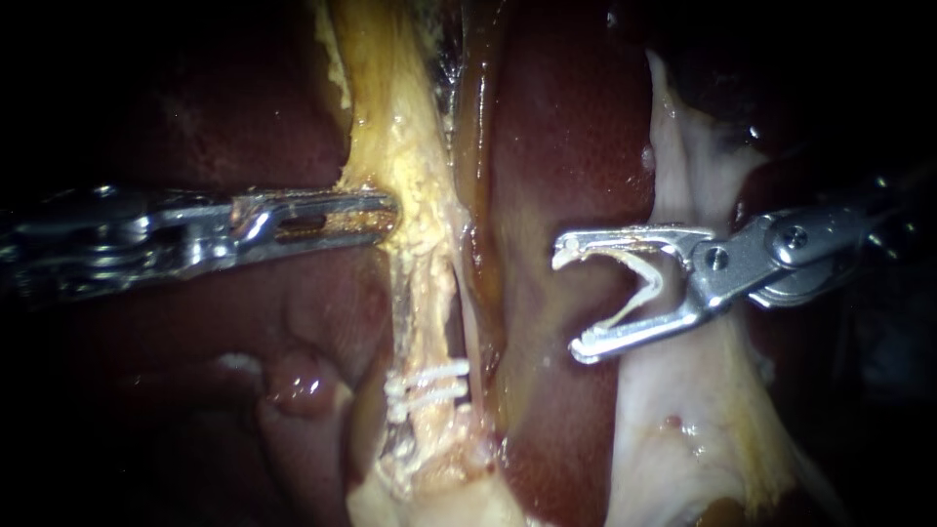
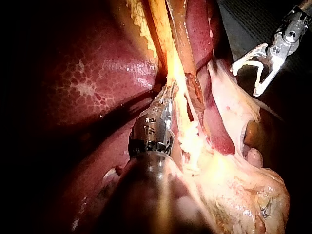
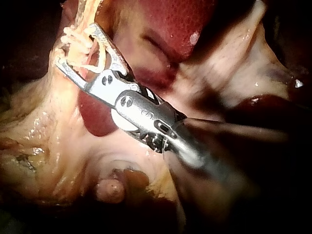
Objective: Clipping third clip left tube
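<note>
Beside the liver, the left tool grips the left tube above 2 clips.
Well apart over pale tissue, the right tool holds 1 open clip between its spread jaws.

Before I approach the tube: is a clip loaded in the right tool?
Loaded: a white clip sits spread between the right tool's jaws.

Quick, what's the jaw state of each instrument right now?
Left instrument: jaws shut on the left tube.
Right instrument: jaws spread, holding an open clip, clear of the tube.
</note>
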Controlling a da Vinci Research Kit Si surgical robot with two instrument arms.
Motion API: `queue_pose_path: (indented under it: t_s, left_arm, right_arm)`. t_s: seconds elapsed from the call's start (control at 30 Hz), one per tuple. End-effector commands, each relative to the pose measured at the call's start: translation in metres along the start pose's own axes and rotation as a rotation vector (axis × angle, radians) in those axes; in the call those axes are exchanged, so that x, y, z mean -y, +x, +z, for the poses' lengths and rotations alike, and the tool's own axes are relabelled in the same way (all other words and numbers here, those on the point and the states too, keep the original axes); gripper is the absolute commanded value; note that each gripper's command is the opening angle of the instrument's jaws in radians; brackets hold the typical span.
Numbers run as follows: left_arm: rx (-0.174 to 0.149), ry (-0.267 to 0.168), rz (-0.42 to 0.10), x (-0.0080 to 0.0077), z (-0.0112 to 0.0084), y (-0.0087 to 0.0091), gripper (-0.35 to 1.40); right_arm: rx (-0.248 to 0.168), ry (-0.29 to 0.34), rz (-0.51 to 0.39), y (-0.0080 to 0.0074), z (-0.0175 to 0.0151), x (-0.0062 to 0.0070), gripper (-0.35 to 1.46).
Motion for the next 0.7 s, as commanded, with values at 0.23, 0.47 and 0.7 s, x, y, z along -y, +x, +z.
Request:
queue_pose_path:
  t_s: [0.23, 0.47, 0.7]
  left_arm:
    - [-0.001, 0.001, -0.001, 0.0002, -0.0005, 0.0, -0.35]
    - [-0.01, 0.008, -0.011, 0.0017, -0.0038, -0.0013, -0.35]
    - [-0.001, -0.006, -0.018, 0.0023, -0.007, -0.0026, -0.35]
  right_arm:
    - [0.0, -0.004, -0.001, -0.0001, 0.0003, 0.0, 0.58]
    - [-0.007, 0.017, 0.056, -0.0008, 0.0017, 0.0006, 0.58]
    - [-0.01, 0.069, 0.161, -0.0017, 0.0037, 0.0015, 0.57]
